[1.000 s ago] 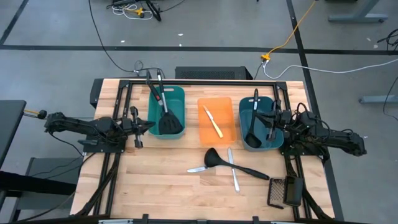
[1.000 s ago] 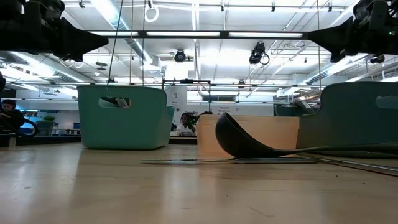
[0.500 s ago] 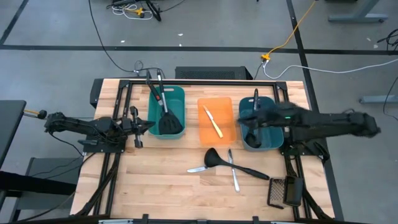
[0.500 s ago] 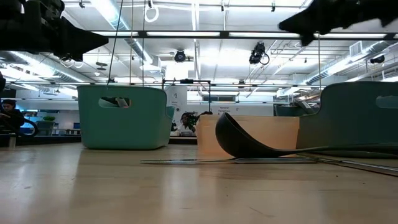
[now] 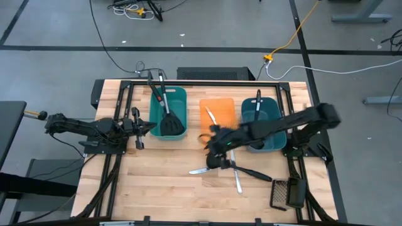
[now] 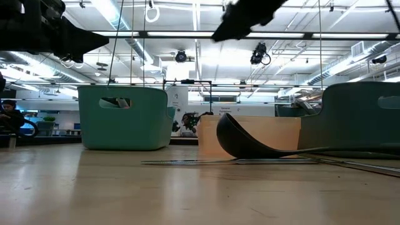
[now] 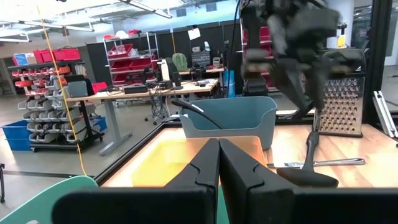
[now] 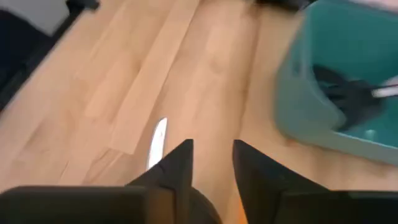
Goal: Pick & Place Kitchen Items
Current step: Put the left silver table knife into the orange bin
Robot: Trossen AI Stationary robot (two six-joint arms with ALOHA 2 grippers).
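Observation:
A black ladle (image 5: 218, 159) lies on the table in front of the orange tray (image 5: 220, 130), its handle running toward the right. Two silver knives (image 5: 200, 170) (image 5: 236, 177) lie flat beside it. A yellow knife (image 5: 214, 121) lies in the tray. Black spatulas (image 5: 171, 123) lean in the left teal tub, and a ladle (image 5: 257, 119) leans in the right teal tub. My right gripper (image 5: 211, 142) hovers open and empty above the ladle's bowl, high over the table (image 6: 247, 15). One silver knife (image 8: 157, 142) shows beyond its fingers. My left gripper (image 5: 143, 127) waits shut beside the left tub.
The left teal tub (image 5: 156, 100) and the right teal tub (image 5: 276, 135) flank the orange tray at the back. A dark mesh grater (image 5: 286, 193) lies at the near right corner. Bare wood shows at the near left (image 5: 157, 188).
My right gripper has swung from over the right teal tub toward the table's left edge, across the orange tray, and a little toward the near edge. It now hangs above the ladle's bowl. Nothing on the table has moved.

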